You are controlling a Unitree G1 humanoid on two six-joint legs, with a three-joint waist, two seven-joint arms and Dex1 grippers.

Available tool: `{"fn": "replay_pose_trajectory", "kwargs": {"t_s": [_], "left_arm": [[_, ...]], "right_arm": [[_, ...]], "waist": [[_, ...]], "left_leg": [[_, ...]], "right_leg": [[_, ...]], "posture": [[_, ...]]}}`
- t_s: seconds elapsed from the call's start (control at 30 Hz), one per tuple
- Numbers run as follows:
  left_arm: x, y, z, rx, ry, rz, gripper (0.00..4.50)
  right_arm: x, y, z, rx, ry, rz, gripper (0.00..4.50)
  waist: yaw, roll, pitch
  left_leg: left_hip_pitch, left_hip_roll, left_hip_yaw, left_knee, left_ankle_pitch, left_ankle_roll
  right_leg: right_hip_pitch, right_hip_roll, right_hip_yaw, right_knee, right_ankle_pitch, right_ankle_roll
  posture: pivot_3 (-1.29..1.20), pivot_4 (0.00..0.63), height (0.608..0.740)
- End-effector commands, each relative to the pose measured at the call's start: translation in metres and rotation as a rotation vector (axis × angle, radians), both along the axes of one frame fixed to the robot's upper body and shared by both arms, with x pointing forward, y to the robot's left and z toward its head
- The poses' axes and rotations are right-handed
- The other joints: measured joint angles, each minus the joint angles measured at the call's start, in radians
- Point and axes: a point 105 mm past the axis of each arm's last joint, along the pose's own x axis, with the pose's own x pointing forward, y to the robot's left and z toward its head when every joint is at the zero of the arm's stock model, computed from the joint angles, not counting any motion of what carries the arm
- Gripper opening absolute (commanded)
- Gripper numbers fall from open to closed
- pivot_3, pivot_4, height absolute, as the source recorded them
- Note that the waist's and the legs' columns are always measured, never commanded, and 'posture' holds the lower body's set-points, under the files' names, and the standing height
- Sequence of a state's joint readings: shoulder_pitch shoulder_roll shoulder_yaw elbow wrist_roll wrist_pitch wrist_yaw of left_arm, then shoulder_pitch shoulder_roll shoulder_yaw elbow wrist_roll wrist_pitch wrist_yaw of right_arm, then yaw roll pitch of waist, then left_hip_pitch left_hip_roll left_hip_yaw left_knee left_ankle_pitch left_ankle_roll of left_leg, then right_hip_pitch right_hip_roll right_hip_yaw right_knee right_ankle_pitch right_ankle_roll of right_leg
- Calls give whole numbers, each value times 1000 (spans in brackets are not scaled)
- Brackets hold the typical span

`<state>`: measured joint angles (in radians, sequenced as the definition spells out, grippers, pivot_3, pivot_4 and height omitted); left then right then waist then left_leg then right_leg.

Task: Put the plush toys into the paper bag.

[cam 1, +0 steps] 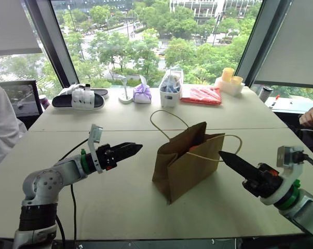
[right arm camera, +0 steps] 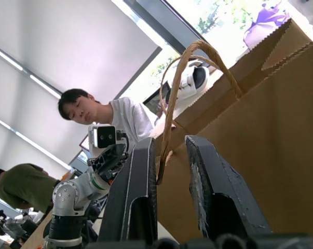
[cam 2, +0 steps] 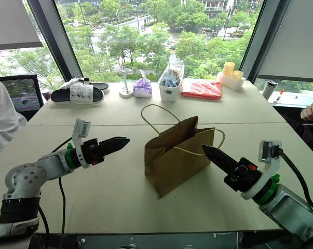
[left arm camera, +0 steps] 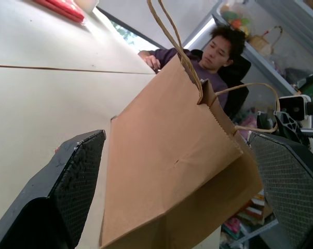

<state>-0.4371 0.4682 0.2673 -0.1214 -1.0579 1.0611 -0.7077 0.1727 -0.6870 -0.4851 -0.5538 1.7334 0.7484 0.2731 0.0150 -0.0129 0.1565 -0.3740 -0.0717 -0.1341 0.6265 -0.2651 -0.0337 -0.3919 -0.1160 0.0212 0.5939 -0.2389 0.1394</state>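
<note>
Two claws on my screens, one either side of the paper bag point(cam 1: 185, 158), which stands upright mid-counter point(cam 1: 120, 129), mouth open, its cord handles looping up and over. Inside the mouth I catch a sliver of orange-red point(cam 1: 196, 140), presumably one plush toy; I cannot tell more than that, and the green one I cannot make out. Left claw point(cam 1: 129, 150): level, pointing at the bag's side from near by, not touching; my left wrist feed shows its two pads set wide apart with the bag's brown wall between them at a distance. Right claw point(cam 1: 230, 157): tip just beside the bag's other side; my right wrist feed shows its fingers point(right arm camera: 138, 197) a narrow gap apart, with a handle loop point(right arm camera: 169, 119) in line with that gap, though I cannot tell whether it is pinched. Along the far edge I list: sandals point(cam 1: 78, 98), purple tied pouch point(cam 1: 142, 94), white box with clear plastic bag point(cam 1: 171, 88), red packet point(cam 1: 201, 95), yellow cups point(cam 1: 229, 76). A person sits at each end.
</note>
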Motion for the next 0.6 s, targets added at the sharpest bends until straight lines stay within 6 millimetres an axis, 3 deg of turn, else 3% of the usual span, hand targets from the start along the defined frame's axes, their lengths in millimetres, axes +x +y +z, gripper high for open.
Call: {"fn": "replay_pose_trajectory", "kwargs": {"t_s": [0.03,0.13,0.17,0.33,0.43,0.6], "left_arm": [[-2,-5,15,-14,-62,-20,4500],[-2,-5,16,-22,-63,-29,4500],[-4,-6,17,-23,-63,-36,4500],[-11,-7,12,-4,-55,-67,4500],[-13,-7,8,0,-44,-69,4500],[-13,-8,7,1,-41,-72,4500]], "right_arm": [[-2,1,10,22,-34,9,2735],[-4,1,14,31,-48,5,4156],[-4,-3,15,28,-50,-20,4434],[-12,-12,22,57,-81,-57,4434],[-20,-27,40,184,-153,-99,4434],[-22,-23,45,204,-163,-90,4434]], "waist": [[-2,0,0],[-4,0,0],[-3,0,0],[0,0,0],[-1,0,0],[-2,0,0]], "left_leg": [[0,0,0,0,0,0],[0,0,1,-2,0,0],[0,0,1,-2,0,0],[0,0,0,-2,0,0],[0,0,1,-1,0,0],[0,1,1,-2,0,0]], "right_leg": [[0,0,0,0,0,0],[-1,0,0,0,0,0],[-1,0,0,0,0,0],[-1,0,0,0,0,0],[-1,0,0,0,0,0],[-1,0,0,0,0,0]], "posture": [[0,150,740],[0,150,740],[0,150,740],[0,150,740],[0,150,740],[0,150,740]]}}
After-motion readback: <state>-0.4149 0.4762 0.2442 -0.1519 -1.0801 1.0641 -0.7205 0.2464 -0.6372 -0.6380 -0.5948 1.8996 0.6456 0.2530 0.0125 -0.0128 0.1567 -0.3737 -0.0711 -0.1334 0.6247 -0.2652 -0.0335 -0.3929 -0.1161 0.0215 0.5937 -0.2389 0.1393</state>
